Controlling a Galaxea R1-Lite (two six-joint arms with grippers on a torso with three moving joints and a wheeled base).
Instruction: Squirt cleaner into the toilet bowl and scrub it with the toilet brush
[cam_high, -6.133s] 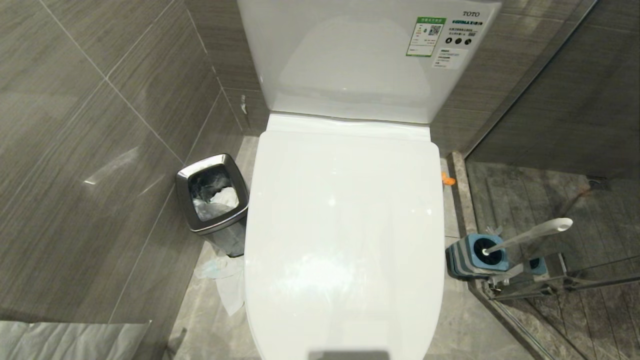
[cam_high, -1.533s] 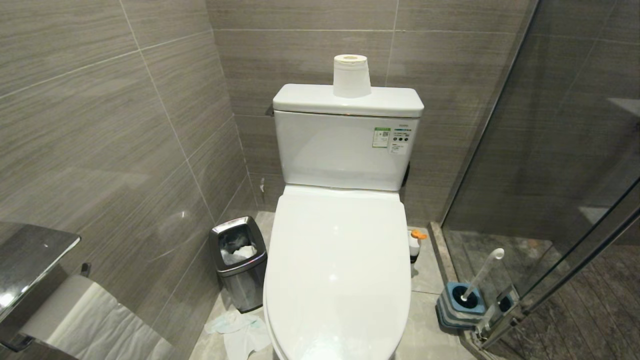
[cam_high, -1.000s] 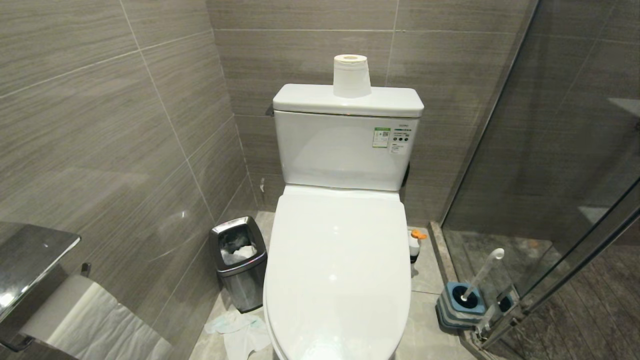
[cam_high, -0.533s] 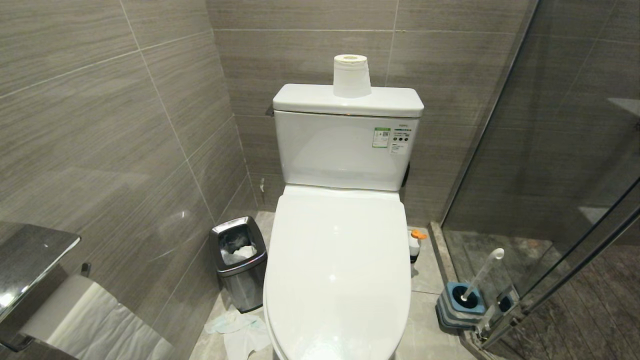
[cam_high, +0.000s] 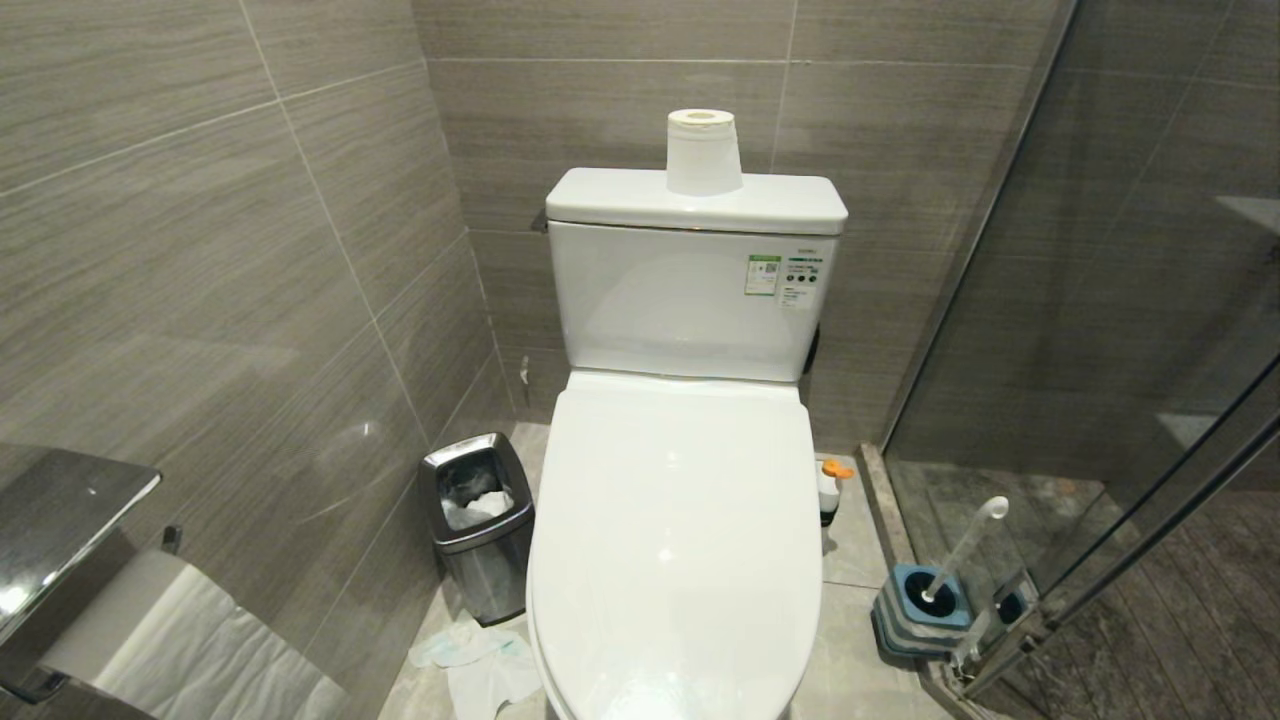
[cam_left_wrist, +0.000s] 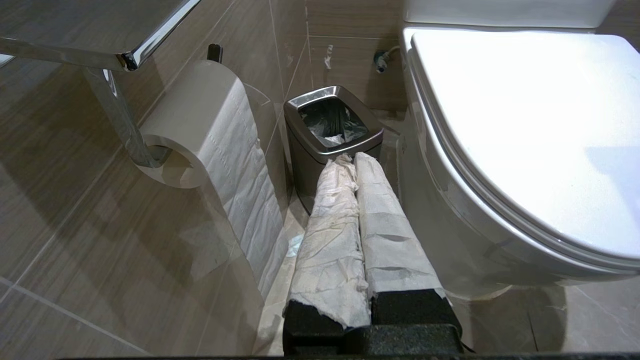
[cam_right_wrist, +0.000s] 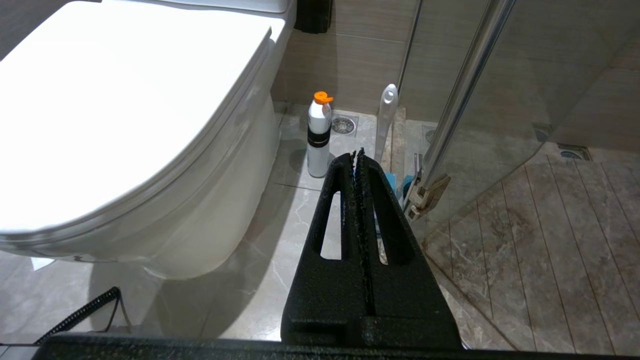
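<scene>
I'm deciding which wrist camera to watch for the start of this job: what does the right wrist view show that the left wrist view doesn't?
Only the right wrist view shows the cleaner standing on the floor beside the toilet bowl, the toilet brush handle past it, the glass shower door, and the right gripper, shut and empty.

Only the left wrist view shows the steel bin, the wall paper roll, and the left gripper, paper-wrapped, shut and empty.

Both show the toilet with its lid down.
</scene>
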